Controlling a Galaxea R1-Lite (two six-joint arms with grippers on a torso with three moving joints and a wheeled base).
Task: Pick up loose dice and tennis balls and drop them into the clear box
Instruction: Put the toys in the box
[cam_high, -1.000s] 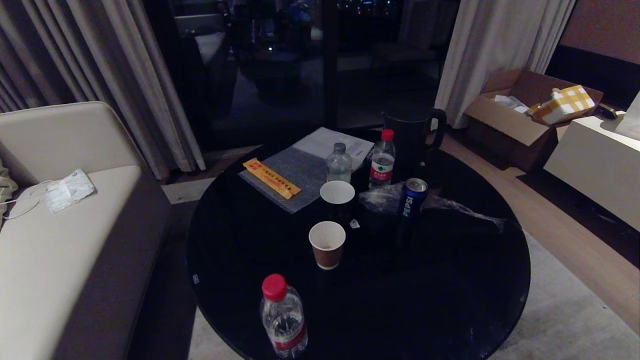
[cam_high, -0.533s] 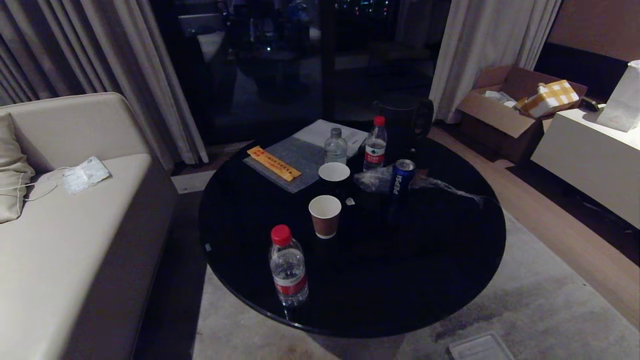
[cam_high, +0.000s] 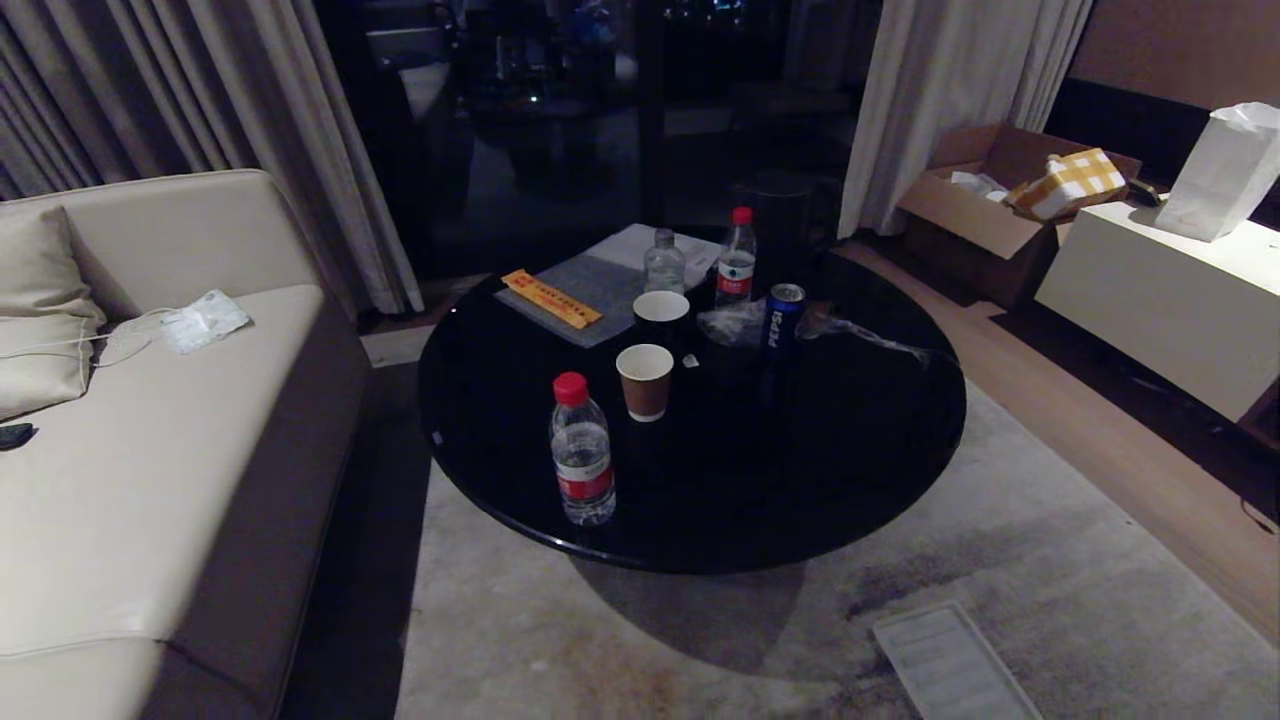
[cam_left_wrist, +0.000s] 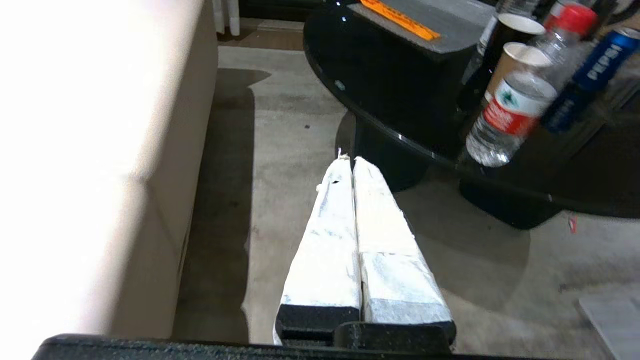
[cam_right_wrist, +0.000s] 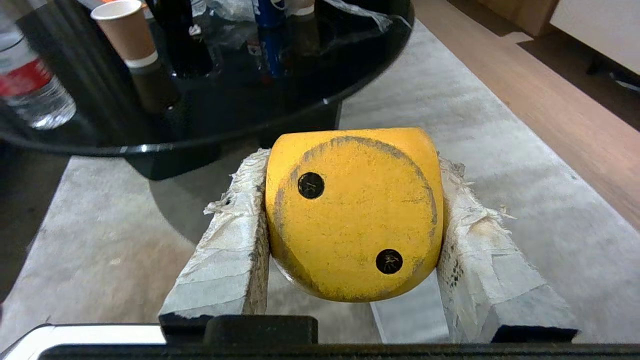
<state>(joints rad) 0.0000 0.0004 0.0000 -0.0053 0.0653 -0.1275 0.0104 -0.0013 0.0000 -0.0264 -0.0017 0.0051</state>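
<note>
a yellow die (cam_right_wrist: 354, 215) with black pips, a blue can (cam_high: 782, 316), a glossy black table (cam_high: 860, 470).

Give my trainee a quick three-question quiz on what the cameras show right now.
1. True or false: the right gripper holds a yellow die.
2. The left gripper is: A open, B shut and empty, C shut on a ball.
3. How many paper cups stand on the round black table?

Key: 1 true; 2 B; 3 two, a brown paper cup and a dark paper cup behind it.
</note>
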